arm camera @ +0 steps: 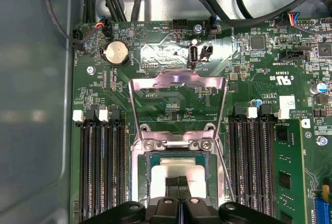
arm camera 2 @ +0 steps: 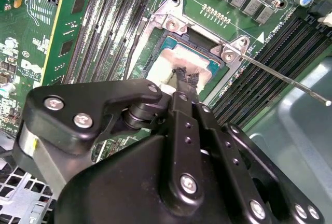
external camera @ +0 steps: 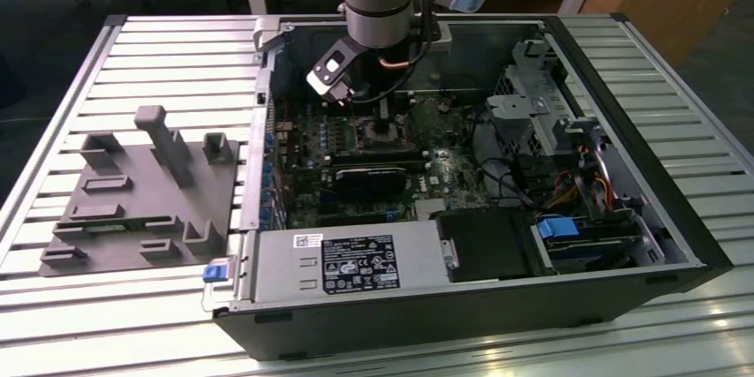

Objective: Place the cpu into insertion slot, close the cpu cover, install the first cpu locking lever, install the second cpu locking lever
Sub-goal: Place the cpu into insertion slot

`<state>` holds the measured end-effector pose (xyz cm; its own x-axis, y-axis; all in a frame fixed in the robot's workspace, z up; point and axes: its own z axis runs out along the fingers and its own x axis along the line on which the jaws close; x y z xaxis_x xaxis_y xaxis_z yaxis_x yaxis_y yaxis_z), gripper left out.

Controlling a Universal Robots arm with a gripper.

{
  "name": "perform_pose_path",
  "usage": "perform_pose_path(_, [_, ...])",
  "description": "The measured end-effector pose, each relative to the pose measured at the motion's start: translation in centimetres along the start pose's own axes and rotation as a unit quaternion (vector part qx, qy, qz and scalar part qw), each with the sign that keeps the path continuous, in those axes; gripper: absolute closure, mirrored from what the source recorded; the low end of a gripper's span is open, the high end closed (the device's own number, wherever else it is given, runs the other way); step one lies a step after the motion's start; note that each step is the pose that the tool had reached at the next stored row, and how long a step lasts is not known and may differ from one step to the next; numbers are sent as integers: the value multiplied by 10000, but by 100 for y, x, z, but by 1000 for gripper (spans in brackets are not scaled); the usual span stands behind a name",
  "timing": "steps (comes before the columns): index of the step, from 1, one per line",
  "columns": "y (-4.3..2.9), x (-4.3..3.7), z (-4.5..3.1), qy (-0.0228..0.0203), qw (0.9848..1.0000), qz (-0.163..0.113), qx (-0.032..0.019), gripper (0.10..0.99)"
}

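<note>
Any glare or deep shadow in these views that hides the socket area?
Exterior view: the slatted table glares bright, while the motherboard lies in shadow. Second wrist view: the cpu looks washed out and pale. First wrist view: the raised cpu cover catches a bright reflection.

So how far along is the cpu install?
Done: the cpu looks seated in the insertion slot. In hand: the end effector sits right at the cpu's top. Left: the cpu cover stands flipped open and a locking lever sticks out unlatched, so cover and both levers are not yet done.
</note>
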<state>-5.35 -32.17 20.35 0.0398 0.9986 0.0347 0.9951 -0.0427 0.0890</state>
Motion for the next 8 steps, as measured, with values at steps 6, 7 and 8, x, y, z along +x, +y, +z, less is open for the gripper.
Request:
perform_pose_path(6, [0,0,-1,0,10000,0,0,980])
perform_pose_path(7, [0,0,-6,-2,10000,0,1,980])
perform_pose_path(8, [1,0,-16,-2,10000,0,1,980])
